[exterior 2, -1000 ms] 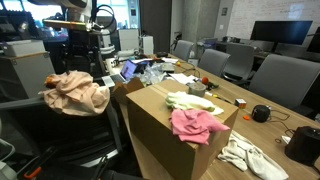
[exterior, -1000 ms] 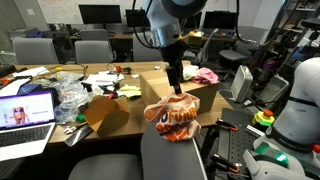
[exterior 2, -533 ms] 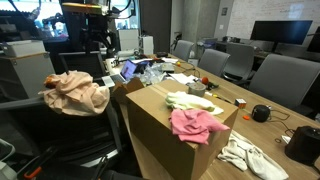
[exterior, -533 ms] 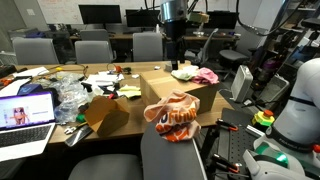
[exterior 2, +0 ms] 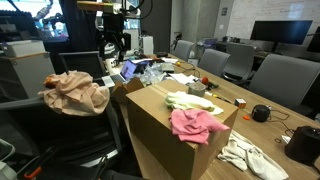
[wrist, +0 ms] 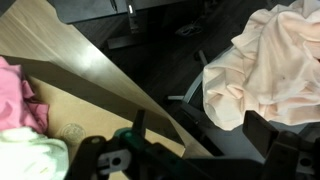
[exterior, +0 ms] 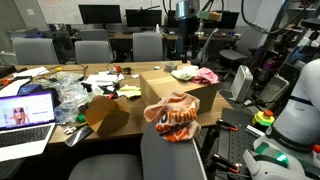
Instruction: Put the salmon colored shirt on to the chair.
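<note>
The salmon shirt (exterior: 172,118) lies bunched over the top of the grey chair's back (exterior: 170,155). It also shows in an exterior view (exterior 2: 75,92) on the chair (exterior 2: 55,135), and at the upper right of the wrist view (wrist: 270,65). My gripper (exterior: 187,45) hangs high above the table, well apart from the shirt, as an exterior view (exterior 2: 115,45) also shows. In the wrist view the gripper (wrist: 200,140) is open and holds nothing.
A large cardboard box (exterior 2: 160,125) on the table carries a pink cloth (exterior 2: 195,125) and a pale green-white cloth (exterior 2: 185,100). A laptop (exterior: 25,115), a small open box (exterior: 105,115) and clutter lie on the table. A white machine (exterior: 300,100) stands beside it. Office chairs ring the table.
My gripper has risen from just above the shirt on the chair and moved away over the table. The shirt stays on the chair back.
</note>
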Tool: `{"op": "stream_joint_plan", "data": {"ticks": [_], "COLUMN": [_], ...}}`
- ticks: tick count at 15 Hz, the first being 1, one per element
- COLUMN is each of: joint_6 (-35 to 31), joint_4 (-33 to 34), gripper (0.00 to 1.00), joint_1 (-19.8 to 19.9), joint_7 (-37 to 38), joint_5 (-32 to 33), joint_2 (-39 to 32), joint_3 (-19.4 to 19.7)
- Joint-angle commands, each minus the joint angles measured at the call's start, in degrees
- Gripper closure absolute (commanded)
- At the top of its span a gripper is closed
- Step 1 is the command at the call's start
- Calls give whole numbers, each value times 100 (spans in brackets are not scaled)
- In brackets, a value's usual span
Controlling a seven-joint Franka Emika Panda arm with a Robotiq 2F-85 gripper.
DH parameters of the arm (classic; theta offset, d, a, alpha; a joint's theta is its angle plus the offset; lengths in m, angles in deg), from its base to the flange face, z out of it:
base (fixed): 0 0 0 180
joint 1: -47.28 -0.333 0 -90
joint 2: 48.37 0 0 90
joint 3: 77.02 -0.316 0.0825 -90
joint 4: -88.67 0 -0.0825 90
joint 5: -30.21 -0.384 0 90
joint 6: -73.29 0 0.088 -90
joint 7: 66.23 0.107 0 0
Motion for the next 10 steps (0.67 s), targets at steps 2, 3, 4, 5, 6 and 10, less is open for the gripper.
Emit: {"op": "stream_joint_plan", "data": {"ticks": [2, 3, 4, 5, 6, 10], "joint_6": [196, 183, 172, 151, 150, 131], "joint_4": [-470, -557, -650, -748, -831, -1105], "gripper": [0, 0, 0, 0, 0, 0], "joint_1": [154, 193, 230, 265, 299, 405], "joint_7": [163, 205, 248, 275, 298, 332], "joint_5": [-137, -138, -153, -175, -187, -251], "joint_2": [558, 653, 767, 887, 1002, 1379], "joint_3": [151, 178, 206, 235, 261, 333]}}
